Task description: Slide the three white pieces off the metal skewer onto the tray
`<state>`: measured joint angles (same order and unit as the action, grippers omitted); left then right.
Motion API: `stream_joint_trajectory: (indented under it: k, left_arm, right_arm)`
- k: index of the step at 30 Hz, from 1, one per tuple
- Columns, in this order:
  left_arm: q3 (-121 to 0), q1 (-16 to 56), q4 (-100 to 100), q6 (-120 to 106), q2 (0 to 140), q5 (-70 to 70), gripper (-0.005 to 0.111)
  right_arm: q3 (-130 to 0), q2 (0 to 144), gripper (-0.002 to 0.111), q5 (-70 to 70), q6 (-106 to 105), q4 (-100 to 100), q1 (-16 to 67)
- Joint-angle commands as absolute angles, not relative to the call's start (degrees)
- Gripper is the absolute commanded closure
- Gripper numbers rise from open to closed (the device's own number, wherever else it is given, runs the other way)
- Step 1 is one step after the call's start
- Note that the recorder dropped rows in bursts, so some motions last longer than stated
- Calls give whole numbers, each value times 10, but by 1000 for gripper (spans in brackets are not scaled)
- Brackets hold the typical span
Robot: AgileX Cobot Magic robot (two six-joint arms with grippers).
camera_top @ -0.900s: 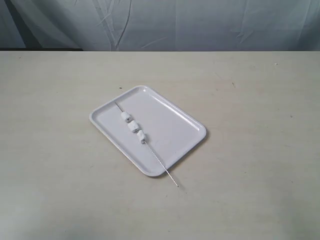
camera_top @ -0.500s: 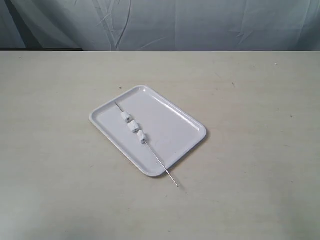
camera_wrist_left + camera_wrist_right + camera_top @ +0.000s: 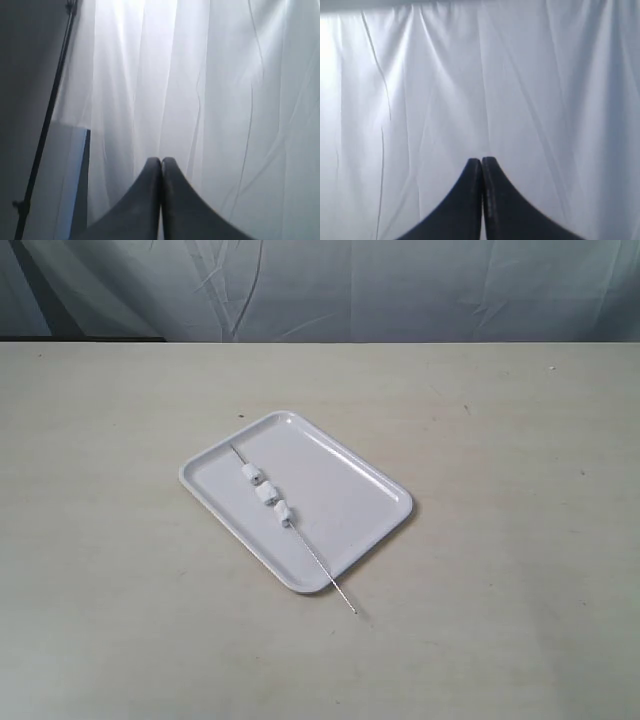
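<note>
- A flat white rectangular plastic tray with rounded corners and a low raised rim lies near the middle of a wide beige tabletop, turned on the diagonal.
- A long, thin, straight silver-grey metal skewer lies across the tray from far left to near right.
- Its far end rests inside the tray, close to the far-left rim.
- Its near end crosses the near rim and pokes out past it over the tabletop. I cannot tell whether the tip touches the table.
- The three white pieces, small cube-like chunks, are threaded on the far half of the skewer in a tight row over the tray floor.
- The tray floor to the right of the skewer is bare, as is a narrower strip to its left.
- Bare tabletop surrounds the tray on every side, widest to the left and right. A pale fabric curtain hangs beyond the far table edge.
- The left gripper appears in its wrist view with its dark fingers pressed together, holding nothing.
- The right gripper looks the same in its wrist view: fingers together, nothing between them.
- Both wrist views show white curtain behind the fingers and no tabletop, so I cannot place either gripper relative to the tray or skewer.
</note>
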<state>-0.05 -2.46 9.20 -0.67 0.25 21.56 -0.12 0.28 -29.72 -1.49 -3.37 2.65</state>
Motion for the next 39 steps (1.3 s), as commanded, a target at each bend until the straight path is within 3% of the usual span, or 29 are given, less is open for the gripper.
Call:
stream_joint_trajectory:
  k: [1,17,25,27,31,34,39]
  left_arm:
    - [0,-22,100,-4,0,279,107]
    - [0,-22,72,33,0,365,107]
    - [-36,-22,-98,72,0,475,107]
    - [-85,-22,-100,91,0,464,107]
    - [-221,-22,-128,134,23,348,107]
    - [-326,-22,-218,194,87,265,107]
    - [-484,-15,-426,382,255,239,107]
  right_arm:
    - [0,0,108,-472,-15,-30,23]
    - [0,0,108,-573,-15,-41,23]
    - [-82,0,108,-570,0,40,23]
    - [-135,0,108,-516,9,46,23]
    - [-321,24,108,-220,21,21,24]
    - [-459,92,108,-72,23,7,42]
    - [-642,257,108,107,35,-13,84]
